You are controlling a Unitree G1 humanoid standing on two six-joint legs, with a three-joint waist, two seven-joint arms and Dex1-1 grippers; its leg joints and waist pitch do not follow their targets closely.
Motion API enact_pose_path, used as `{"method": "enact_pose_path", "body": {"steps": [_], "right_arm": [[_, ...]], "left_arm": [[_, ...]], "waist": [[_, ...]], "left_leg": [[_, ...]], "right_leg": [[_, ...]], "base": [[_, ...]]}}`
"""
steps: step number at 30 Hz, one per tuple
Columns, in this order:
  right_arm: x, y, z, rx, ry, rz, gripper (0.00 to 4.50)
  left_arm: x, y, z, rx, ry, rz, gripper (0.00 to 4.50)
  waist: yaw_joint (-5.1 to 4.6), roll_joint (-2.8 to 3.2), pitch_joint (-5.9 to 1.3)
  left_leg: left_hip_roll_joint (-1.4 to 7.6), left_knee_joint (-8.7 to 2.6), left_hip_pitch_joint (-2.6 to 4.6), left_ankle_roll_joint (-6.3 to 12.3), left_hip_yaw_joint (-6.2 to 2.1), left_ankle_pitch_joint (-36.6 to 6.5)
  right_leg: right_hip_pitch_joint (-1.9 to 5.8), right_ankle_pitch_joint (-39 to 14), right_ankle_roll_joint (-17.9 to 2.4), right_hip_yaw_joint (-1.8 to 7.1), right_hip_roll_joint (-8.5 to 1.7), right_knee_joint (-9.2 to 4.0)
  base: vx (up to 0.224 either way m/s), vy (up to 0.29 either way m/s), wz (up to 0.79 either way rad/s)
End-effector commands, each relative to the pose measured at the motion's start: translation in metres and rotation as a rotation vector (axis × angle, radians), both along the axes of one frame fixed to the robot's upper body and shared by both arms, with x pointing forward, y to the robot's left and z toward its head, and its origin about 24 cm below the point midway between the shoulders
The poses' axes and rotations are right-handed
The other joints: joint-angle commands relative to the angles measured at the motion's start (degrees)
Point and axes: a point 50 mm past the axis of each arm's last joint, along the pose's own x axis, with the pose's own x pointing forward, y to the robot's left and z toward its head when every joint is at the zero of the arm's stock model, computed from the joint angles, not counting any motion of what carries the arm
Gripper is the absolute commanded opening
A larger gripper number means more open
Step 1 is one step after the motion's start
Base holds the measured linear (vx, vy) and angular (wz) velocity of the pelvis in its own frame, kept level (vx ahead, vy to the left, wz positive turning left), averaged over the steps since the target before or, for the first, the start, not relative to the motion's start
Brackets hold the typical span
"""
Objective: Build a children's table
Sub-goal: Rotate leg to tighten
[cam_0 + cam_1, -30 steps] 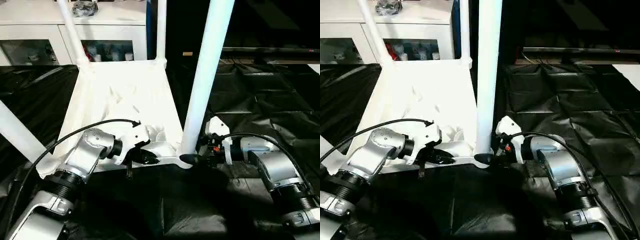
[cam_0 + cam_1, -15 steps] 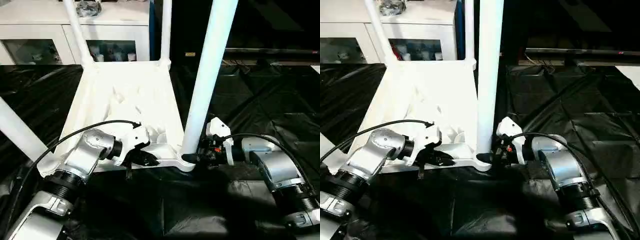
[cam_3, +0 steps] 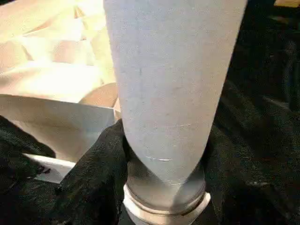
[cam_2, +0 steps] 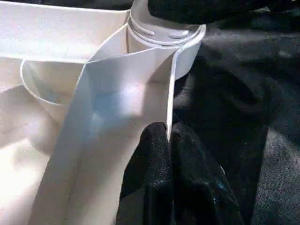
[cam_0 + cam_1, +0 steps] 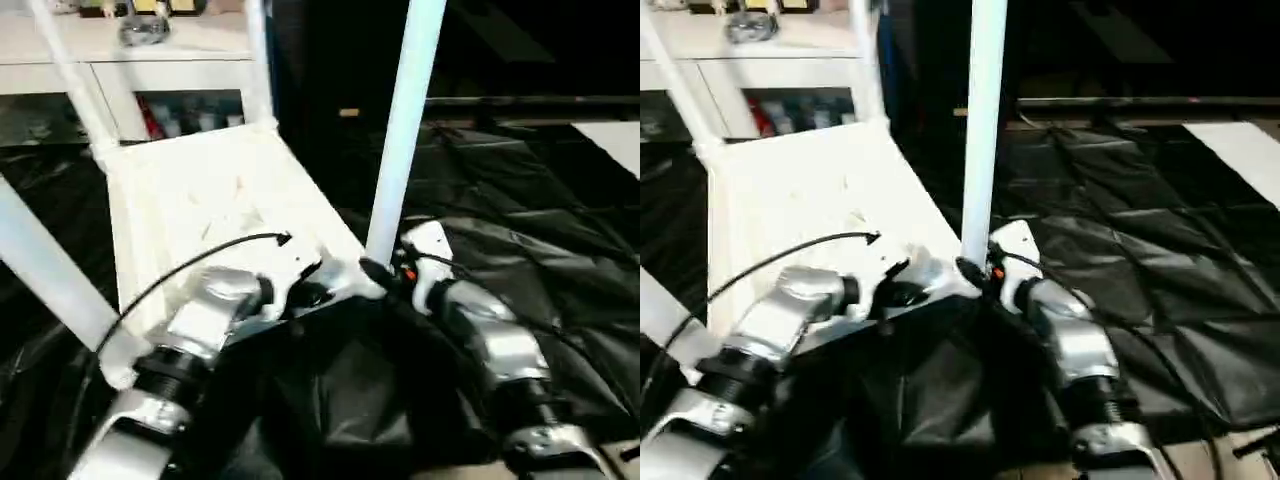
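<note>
The upturned white plastic table [image 5: 215,200] lay on black sheeting [image 5: 520,210], legs up. The left hand [image 4: 169,140] pinched its thin rim; the right hand [image 3: 164,154] clasped the near white tapered leg [image 5: 400,130] at its socket. It looked light, stiff and slick, best held low. A white glass-door cabinet [image 5: 150,90] stood close behind.

Background as we recorded it: crumpled black sheeting [image 5: 1140,250] covered the floor. At the far side stood a white cabinet [image 5: 190,75] with glass doors, small red and white items behind them, and a dark bundle [image 5: 148,30] on top.
</note>
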Motion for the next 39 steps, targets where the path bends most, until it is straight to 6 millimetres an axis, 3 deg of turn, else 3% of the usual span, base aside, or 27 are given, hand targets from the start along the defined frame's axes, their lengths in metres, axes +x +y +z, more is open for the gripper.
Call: {"method": "enact_pose_path", "body": {"steps": [1,2,6,8,11,12,15,18,20,24,26,29,31,32,36,39], "right_arm": [[-0.023,0.062,-0.022,0.073,0.138,0.225,1.98],[-0.022,0.064,-0.02,0.094,0.134,0.227,2.52],[-0.024,0.061,-0.015,0.109,0.126,0.27,2.96],[-0.025,0.055,-0.015,0.086,0.113,0.292,3.09],[-0.029,0.036,-0.013,0.035,0.087,0.362,3.18],[-0.03,0.018,-0.011,0.005,0.067,0.379,3.18],[-0.029,0.004,-0.008,-0.004,0.06,0.373,3.18],[-0.033,-0.027,0.002,-0.011,0.054,0.398,3.18],[-0.034,-0.036,0.005,-0.028,0.049,0.413,3.18],[-0.038,-0.049,0.01,-0.046,0.045,0.44,3.18],[-0.041,-0.062,0.014,-0.068,0.049,0.444,3.18],[-0.044,-0.077,0.018,-0.085,0.063,0.447,3.18],[-0.045,-0.08,0.019,-0.088,0.065,0.446,3.18],[-0.047,-0.089,0.022,-0.107,0.069,0.433,3.18],[-0.051,-0.108,0.031,-0.127,0.066,0.391,3.18],[-0.055,-0.106,0.033,-0.102,0.077,0.414,3.18]], "left_arm": [[-0.006,-0.052,0.023,-0.132,-0.075,-0.137,0.0],[-0.007,-0.052,0.022,-0.123,-0.08,-0.155,0.0],[-0.008,-0.042,0.02,-0.09,-0.095,-0.195,0.0],[-0.009,-0.036,0.019,-0.077,-0.095,-0.209,0.0],[-0.012,-0.024,0.017,-0.06,-0.082,-0.248,0.0],[-0.013,-0.016,0.017,-0.046,-0.081,-0.27,0.0],[-0.014,-0.011,0.017,-0.043,-0.075,-0.283,0.0],[-0.016,-0.001,0.016,-0.02,-0.067,-0.325,0.0],[-0.017,0.002,0.016,-0.018,-0.064,-0.337,0.0],[-0.016,0.005,0.018,-0.012,-0.069,-0.352,0.0],[-0.016,0.006,0.019,-0.017,-0.074,-0.362,0.0],[-0.017,0.007,0.02,-0.024,-0.08,-0.382,0.0],[-0.018,0.008,0.02,-0.025,-0.082,-0.385,0.0],[-0.019,0.007,0.021,-0.028,-0.086,-0.394,0.0],[-0.022,0.008,0.021,-0.038,-0.093,-0.415,0.0],[-0.024,0.007,0.023,-0.051,-0.11,-0.427,0.0]], "waist": [[-0.26,0.08,-1.65],[-0.32,0.21,-1.63],[-0.52,0.43,-1.78],[-0.59,0.52,-2.01],[-0.34,0.54,-2.27],[-0.2,0.49,-2.33],[0.21,0.41,-2.67],[1.13,0.35,-2.98],[1.86,0.21,-3.05],[2.84,0.13,-2.96],[3.14,0.08,-2.79],[3.58,0.07,-2.81],[3.64,0.09,-2.86],[3.55,-0.01,-3.01],[3.68,-0.09,-3.09],[3.84,-0.16,-3.13]], "left_leg": [[2.31,-4.14,0.68,0.12,-1.96,-26.38],[2.38,-4.24,0.66,0.17,-2.01,-26.63],[2.67,-4.58,0.37,0.53,-2.01,-26.11],[2.89,-4.74,0.03,0.63,-1.89,-24.63],[3.03,-4.57,-0.07,1.57,-1.4,-21.41],[3.01,-4.44,-0.13,2.21,-1.16,-19.74],[2.98,-3.91,-0.17,3.85,-0.75,-15.7],[2.97,-3.38,-0.12,5.48,-0.49,-10.34],[2.91,-3.08,-0.51,6.82,-0.34,-7.46],[3.19,-3.07,-0.4,7.0,-0.3,-6.89],[3.33,-3.2,-0.1,5.82,-0.28,-9.12],[3.42,-3.15,0.29,5.09,-0.12,-10.49],[3.42,-3.09,0.05,5.17,-0.1,-9.75],[3.31,-3.01,-0.45,5.59,-0.22,-8.27],[3.29,-2.69,-0.59,6.42,-0.17,-6.99],[3.19,-2.56,-0.74,7.26,-0.13,-6.24]], "right_leg": [[0.43,-37.45,-4.41,1.46,-4.51,-6.64],[0.45,-36.94,-4.48,1.45,-4.48,-6.63],[0.71,-31.89,-6.33,1.68,-4.5,-6.14],[1.06,-26.71,-8.07,1.96,-4.48,-5.49],[1.51,-19.44,-10.59,2.32,-4.4,-4.81],[1.69,-16.75,-11.62,2.43,-4.41,-4.56],[1.98,-12.34,-13.29,2.51,-4.4,-4.11],[2.37,-5.61,-15.13,2.53,-4.25,-3.31],[2.66,-1.96,-15.86,2.51,-4.24,-2.75],[2.51,-2.7,-15.72,2.29,-4.22,-2.56],[2.31,-6.82,-14.89,2.26,-4.17,-2.9],[2.02,-8.34,-14.49,2.38,-4.08,-3.14],[2.15,-7.3,-14.7,2.41,-4.13,-2.96],[2.49,-5.56,-14.61,2.23,-4.13,-2.64],[2.53,-4.15,-14.64,2.28,-4.26,-2.47],[2.63,-3.67,-14.46,2.12,-4.09,-2.42]], "base": [[0.0,0.0,0.0],[0.0,0.0,0.0],[0.0,0.0,0.0],[0.0,0.0,0.0],[0.0,0.0,0.0],[0.0,0.0,0.0],[0.061,-0.013,0.04],[0.06,-0.03,0.06],[0.0,0.0,0.0],[0.0,0.0,0.0],[0.0,0.0,0.0],[0.0,0.0,0.0],[0.0,0.0,0.0],[0.0,0.0,0.0],[0.0,0.0,0.0],[0.0,0.0,0.0]]}}
